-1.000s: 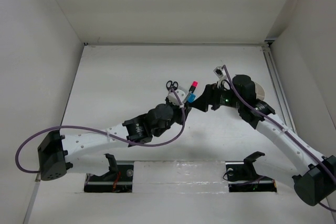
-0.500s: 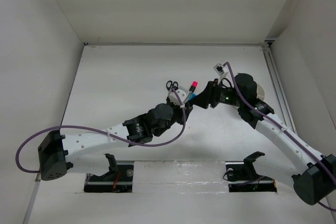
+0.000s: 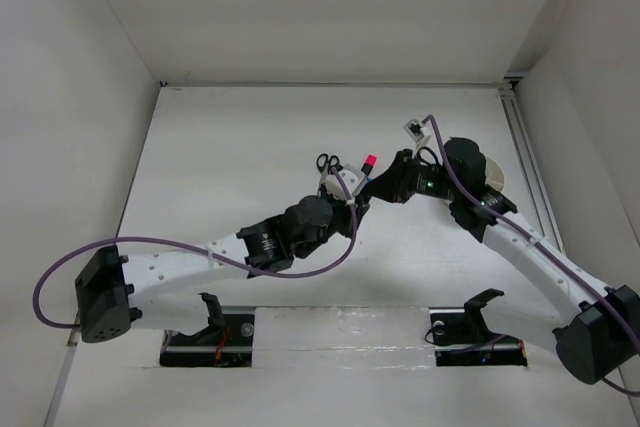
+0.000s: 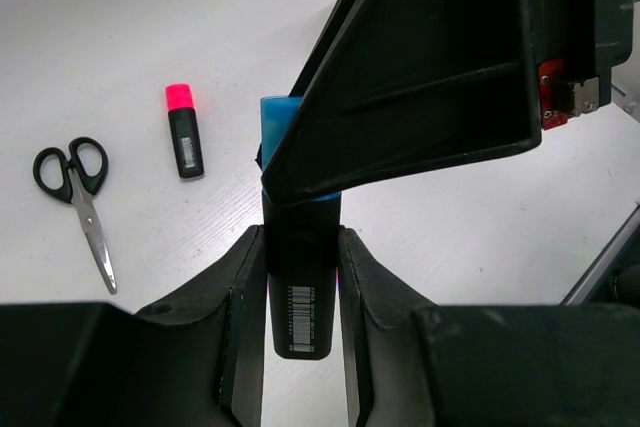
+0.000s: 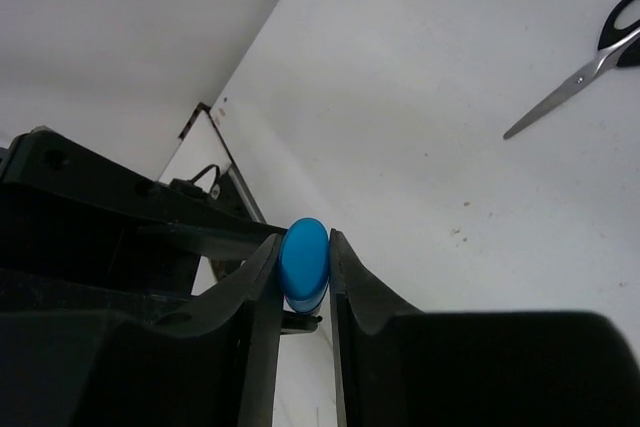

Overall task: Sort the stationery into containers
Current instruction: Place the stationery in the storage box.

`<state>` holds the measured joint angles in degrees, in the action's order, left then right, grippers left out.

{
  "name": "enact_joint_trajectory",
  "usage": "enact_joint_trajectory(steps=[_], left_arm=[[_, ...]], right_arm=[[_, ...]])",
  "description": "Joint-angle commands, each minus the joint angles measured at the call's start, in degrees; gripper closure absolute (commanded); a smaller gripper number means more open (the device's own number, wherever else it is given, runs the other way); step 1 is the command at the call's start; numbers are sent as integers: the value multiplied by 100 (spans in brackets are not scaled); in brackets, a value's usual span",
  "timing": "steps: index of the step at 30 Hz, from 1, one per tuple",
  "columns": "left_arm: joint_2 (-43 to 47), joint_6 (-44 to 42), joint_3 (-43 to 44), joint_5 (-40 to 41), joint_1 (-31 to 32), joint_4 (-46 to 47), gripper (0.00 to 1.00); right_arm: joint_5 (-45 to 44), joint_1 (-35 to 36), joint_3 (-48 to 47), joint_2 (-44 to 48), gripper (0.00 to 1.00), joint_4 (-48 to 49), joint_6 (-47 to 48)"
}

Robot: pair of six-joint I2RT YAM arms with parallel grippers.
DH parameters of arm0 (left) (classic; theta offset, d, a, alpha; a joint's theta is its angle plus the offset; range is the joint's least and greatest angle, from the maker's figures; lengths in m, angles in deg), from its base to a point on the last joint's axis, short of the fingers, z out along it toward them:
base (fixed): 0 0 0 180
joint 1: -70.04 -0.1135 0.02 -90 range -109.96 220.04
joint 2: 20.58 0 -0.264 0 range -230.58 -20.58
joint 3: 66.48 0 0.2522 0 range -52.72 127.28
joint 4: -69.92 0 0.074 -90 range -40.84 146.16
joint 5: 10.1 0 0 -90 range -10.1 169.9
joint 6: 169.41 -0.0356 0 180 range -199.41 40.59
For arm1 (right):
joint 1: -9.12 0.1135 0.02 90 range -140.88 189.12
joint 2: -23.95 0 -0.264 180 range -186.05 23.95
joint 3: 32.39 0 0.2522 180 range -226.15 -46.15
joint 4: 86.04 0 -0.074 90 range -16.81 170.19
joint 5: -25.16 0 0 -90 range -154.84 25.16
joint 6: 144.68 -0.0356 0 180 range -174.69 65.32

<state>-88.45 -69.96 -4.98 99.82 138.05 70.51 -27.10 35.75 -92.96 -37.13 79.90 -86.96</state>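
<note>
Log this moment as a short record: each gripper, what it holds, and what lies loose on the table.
left gripper: shut on the black body of the blue-capped marker
right gripper: shut on that marker's blue cap
marker status: gripped by both grippers at once
pink-capped marker: lying on the table, untouched
scissors: lying closed on the table, apart from the pink-capped marker

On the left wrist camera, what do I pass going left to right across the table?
First the scissors, then the pink-capped marker, then the blue-capped marker.
</note>
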Motion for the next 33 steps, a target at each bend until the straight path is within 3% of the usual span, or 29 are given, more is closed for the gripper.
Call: enact_joint_trajectory(steps=[1,3,4,5,6,8,9,15,22,27,33], left_arm=[[-41,-31,331,-226,20,279,100],[-94,-31,410,-226,20,218,100],[-94,-31,481,-226,20,139,91],[-94,21,481,-95,20,86,77],[-94,21,533,-42,20,16,48],[-94,135,534,81,20,15,4],[-42,136,534,82,20,-54,0],[134,609,674,651,20,-678,0],[196,1866,1149,1751,-85,-2444,0],[318,2061,1018,1805,-138,-2771,0],[380,2113,762,1682,-253,-2709,0]], right_arm=[[67,-35,-13,-27,100,574,28],[67,-35,-13,-27,100,574,28],[67,-96,-13,-27,100,574,28],[67,-97,-13,-27,100,574,28],[67,-158,-13,-27,100,574,28],[67,-307,-65,-79,100,574,159],[-11,-499,-65,-80,100,574,238],[-424,-1633,-697,-448,100,-319,1097],[-2602,-2715,-1770,-791,100,-1639,1663],[-3175,-3435,-1832,-791,100,-1561,1663],[-3509,-3814,-2042,-923,100,-1342,1522]])
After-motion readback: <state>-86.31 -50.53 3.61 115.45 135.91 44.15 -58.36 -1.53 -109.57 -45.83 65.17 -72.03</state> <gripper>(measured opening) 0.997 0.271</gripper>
